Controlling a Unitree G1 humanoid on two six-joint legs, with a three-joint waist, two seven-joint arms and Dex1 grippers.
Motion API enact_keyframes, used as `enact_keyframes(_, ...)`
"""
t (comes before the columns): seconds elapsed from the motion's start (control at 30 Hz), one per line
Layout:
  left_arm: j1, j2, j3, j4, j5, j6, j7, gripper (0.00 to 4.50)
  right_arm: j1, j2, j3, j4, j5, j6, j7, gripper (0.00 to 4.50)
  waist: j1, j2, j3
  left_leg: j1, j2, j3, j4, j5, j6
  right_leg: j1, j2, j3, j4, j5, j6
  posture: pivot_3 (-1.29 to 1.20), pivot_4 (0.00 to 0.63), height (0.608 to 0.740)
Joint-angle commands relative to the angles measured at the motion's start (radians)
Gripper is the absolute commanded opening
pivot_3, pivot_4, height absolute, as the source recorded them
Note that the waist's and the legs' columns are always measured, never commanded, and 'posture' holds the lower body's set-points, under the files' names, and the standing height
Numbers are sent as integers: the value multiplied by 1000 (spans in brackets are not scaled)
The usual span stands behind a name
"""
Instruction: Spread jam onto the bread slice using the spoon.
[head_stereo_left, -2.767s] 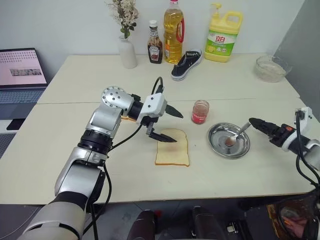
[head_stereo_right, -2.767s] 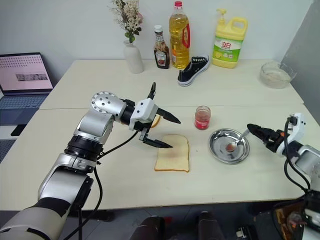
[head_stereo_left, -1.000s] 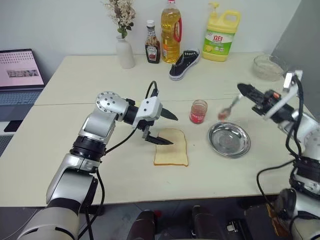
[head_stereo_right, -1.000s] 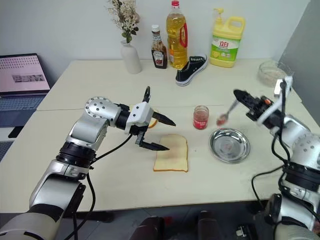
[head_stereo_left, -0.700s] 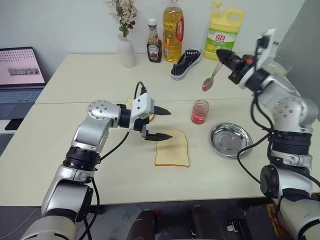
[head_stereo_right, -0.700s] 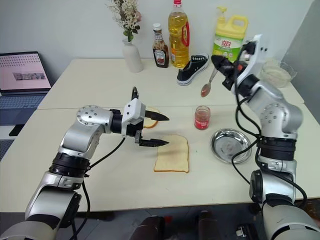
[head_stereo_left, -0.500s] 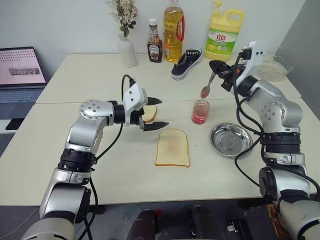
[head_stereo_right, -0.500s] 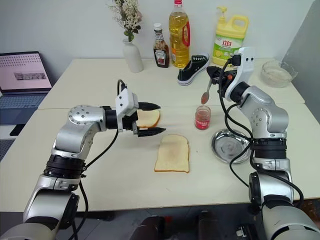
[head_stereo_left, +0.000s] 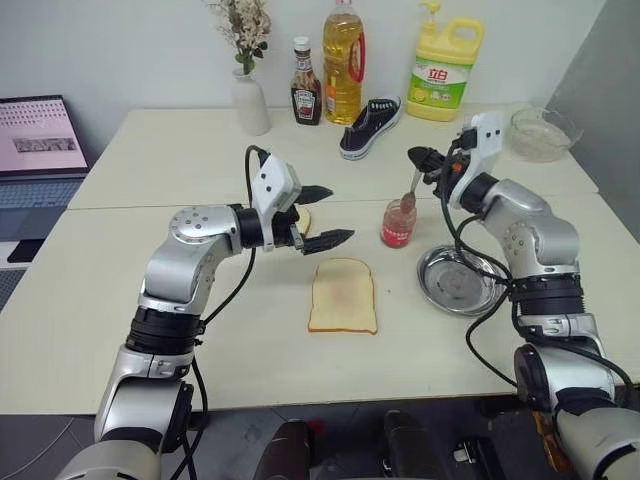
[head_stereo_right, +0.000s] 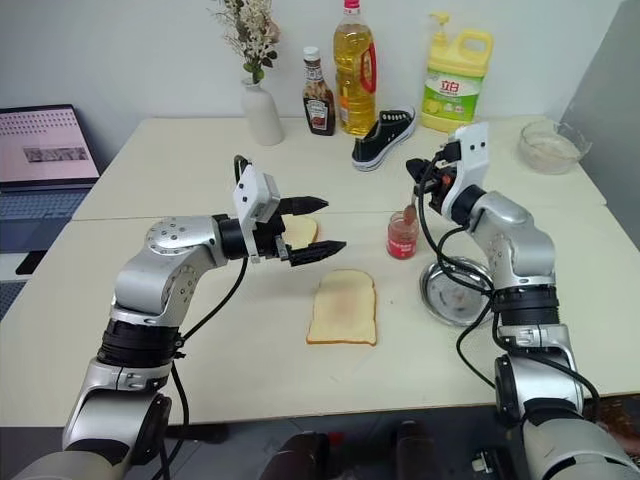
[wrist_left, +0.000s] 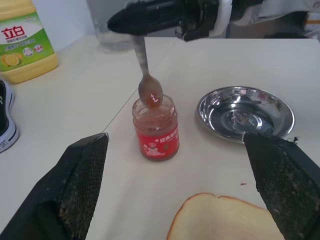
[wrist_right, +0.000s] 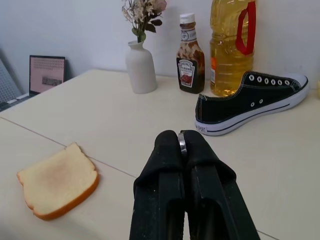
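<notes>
Our right gripper (head_stereo_left: 421, 157) pinches the spoon (head_stereo_left: 411, 189) by its handle, bowl hanging at the mouth of the jam (head_stereo_left: 397, 223) jar. Our left gripper (head_stereo_left: 325, 214) hovers with fingers spread wide, holding nothing, above the table (head_stereo_left: 150, 150). The bread slice (head_stereo_left: 343, 296) lies flat just beside the steel dish (head_stereo_left: 459, 283).

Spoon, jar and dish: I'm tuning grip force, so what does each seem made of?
Spoon: looks like polished metal, silvery and shiny, thin handle.
Jar: probably clear glass, since red jam shows through; clear plastic can't be excluded.
Dish: looks like steel, with mirror-like reflections and a rolled rim.
</notes>
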Motion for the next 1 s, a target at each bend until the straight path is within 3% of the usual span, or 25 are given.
enact_keyframes(0.03,-19,11,3,-44,-24,7,1,4500,8,5,20,-16,-43,-61,11,20,0,0,0,0,0,0,0,0,0,0,0,0,0,0,0,0,150,740)
enact_keyframes(0.3,-33,22,-6,-37,-17,-2,-14,4500,35,46,95,51,-165,-213,-5,20,-2,0,0,0,-1,0,0,0,0,0,0,0,0,0,0,0,150,740)
enact_keyframes(0.5,-44,43,-1,-28,-28,-3,-22,4500,44,62,94,78,-181,-189,-9,20,-6,0,0,0,0,0,0,0,0,0,0,0,0,0,0,0,150,740)
enact_keyframes(1.0,-65,37,-13,8,-26,-39,-36,4500,-16,135,-154,82,31,104,-143,20,-6,0,0,1,0,0,0,0,0,0,0,1,0,0,0,0,150,740)
